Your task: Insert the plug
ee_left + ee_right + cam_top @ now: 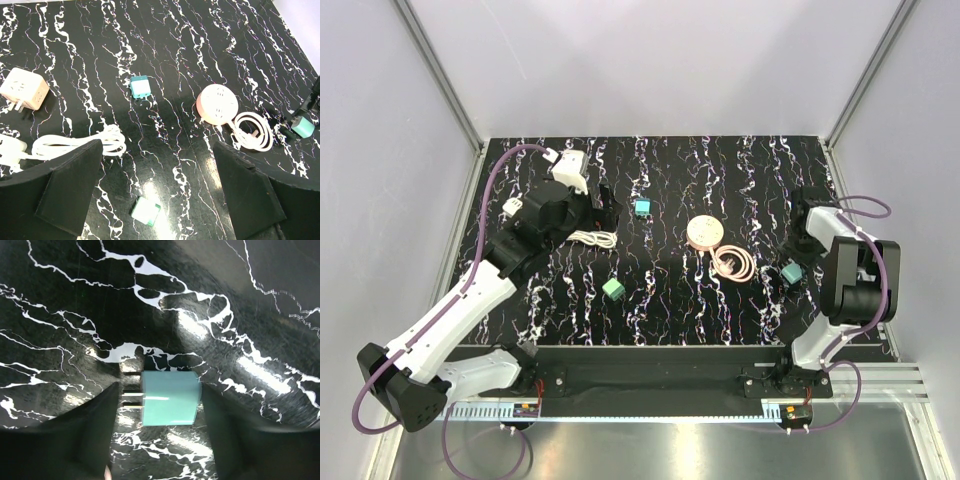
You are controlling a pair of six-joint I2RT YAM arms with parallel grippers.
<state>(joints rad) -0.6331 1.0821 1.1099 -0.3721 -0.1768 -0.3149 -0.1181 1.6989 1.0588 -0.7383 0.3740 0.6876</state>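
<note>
Noting blind spots first: from above, the right gripper (796, 262) is a dark mass on dark ground with its fingers not separable, though the teal plug (170, 399) shows almost whole beneath it. In the right wrist view the jaws stand partly open and straddle the plug. One finger (235, 430) sits at the plug's flat back, the other just off the prongs. Contact cannot be confirmed, so whether it is held is unknown. The left gripper (159, 145) is spread fully and empty above the table (670, 320); its finger cuts off the white cable (80, 145).

Surface: glossy black with white marbled veins and glare patches. Plain pale walls (640, 70), aluminium frame posts (440, 75) at the corners.

Plug: a small rounded teal block with two metal prongs, lying flat at the table's right side, well apart from the round pink power strip (704, 232).
</note>
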